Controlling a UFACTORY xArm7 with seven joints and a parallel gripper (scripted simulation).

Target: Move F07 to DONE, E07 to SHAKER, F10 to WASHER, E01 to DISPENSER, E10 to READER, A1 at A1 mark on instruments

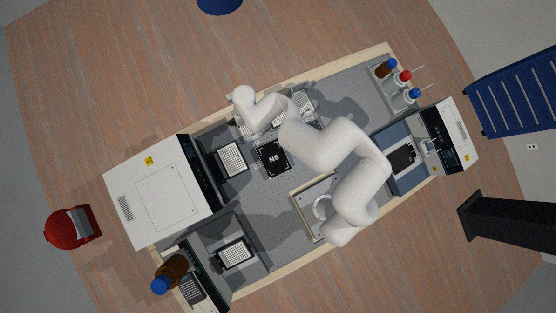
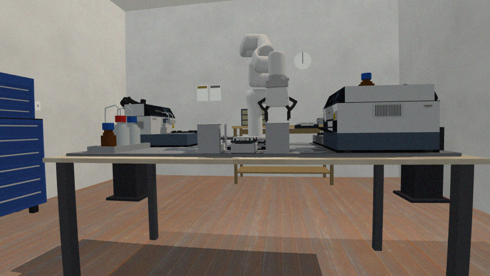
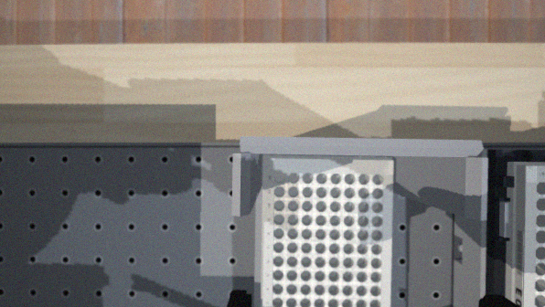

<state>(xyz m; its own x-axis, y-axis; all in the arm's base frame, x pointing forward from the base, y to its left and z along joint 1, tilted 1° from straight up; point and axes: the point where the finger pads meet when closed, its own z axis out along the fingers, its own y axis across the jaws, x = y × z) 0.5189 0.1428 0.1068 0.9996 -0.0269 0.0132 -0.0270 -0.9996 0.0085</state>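
Observation:
My gripper (image 2: 277, 118) (image 3: 368, 301) is open and empty. It hangs just above a deep grey stack rack (image 2: 277, 136) (image 3: 361, 147) at the table's far edge, and I cannot read the rack's label. A white well plate (image 3: 326, 238) (image 1: 246, 131) lies low inside that rack, straight below my fingers. In the overhead view my arm hides the gripper. Another plate (image 1: 278, 119) (image 2: 243, 143) (image 3: 532, 238) sits beside this rack. A second rack (image 1: 301, 101) (image 2: 209, 136) with a plate stands beyond it. A plate (image 1: 232, 159) rests on the big white instrument's tray, and another plate (image 1: 234, 253) sits on the instrument at the table's end.
The black N6 nest (image 1: 274, 158) is empty. The blue-grey instrument (image 1: 400, 159) by the bottles has an empty dark nest. Reagent bottles (image 1: 396, 81) stand in a corner tray. A brown bottle (image 1: 172, 271) stands at the opposite end. The rack walls rise close around the plate.

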